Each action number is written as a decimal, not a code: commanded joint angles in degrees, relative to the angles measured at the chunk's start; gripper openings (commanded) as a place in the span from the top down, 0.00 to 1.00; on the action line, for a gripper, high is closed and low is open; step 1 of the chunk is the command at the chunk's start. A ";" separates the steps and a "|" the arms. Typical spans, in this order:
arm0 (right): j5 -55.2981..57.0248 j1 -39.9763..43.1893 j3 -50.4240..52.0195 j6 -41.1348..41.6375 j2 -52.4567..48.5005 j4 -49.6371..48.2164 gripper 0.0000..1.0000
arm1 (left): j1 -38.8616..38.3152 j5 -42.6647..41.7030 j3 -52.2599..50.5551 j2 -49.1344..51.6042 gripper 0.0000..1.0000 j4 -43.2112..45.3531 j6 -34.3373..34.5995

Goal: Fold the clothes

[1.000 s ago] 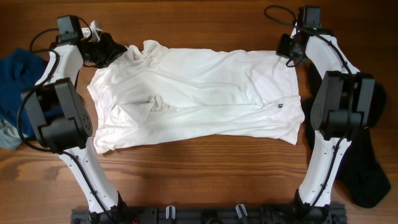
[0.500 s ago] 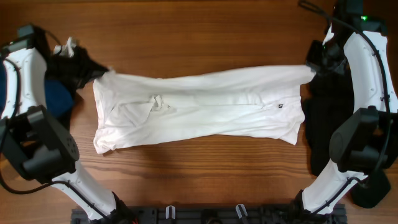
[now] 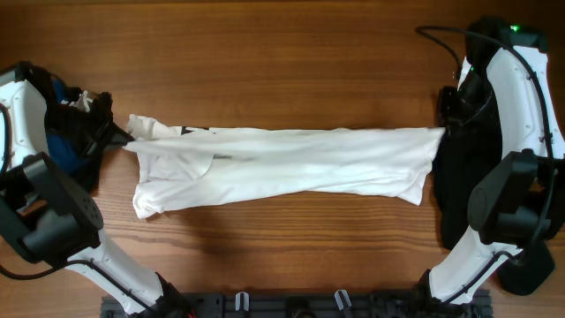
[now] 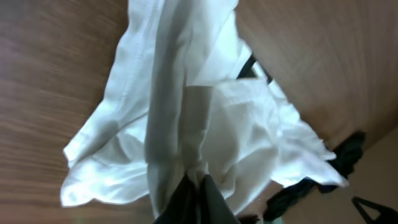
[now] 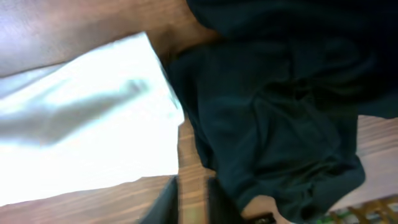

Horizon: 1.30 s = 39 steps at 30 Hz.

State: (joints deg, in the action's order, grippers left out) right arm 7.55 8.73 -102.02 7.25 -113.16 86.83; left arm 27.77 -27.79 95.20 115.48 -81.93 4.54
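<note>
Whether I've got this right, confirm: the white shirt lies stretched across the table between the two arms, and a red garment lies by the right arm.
Not quite. In the overhead view the garment by the right arm is black, not red. The rest holds.

Garments: at least four. One white shirt (image 3: 282, 163) across the middle of the worktop (image 3: 282, 53); one black garment (image 3: 448, 203) at the right edge; one blue and one black garment (image 3: 64, 144) at the left edge, mostly hidden. Robot arms: two, the left arm (image 3: 35, 199) and the right arm (image 3: 523, 106), one at each side edge.
</note>
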 commanded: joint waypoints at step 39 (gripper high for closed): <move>-1.38 17.70 31.63 0.42 -1.62 -42.34 0.95 | -32.39 -2.95 -0.39 -0.83 0.72 4.52 -2.14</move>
State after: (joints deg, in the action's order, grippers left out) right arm -5.93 21.78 -71.59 2.20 -112.88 48.45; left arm -4.54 -30.74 95.09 115.48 -77.14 1.69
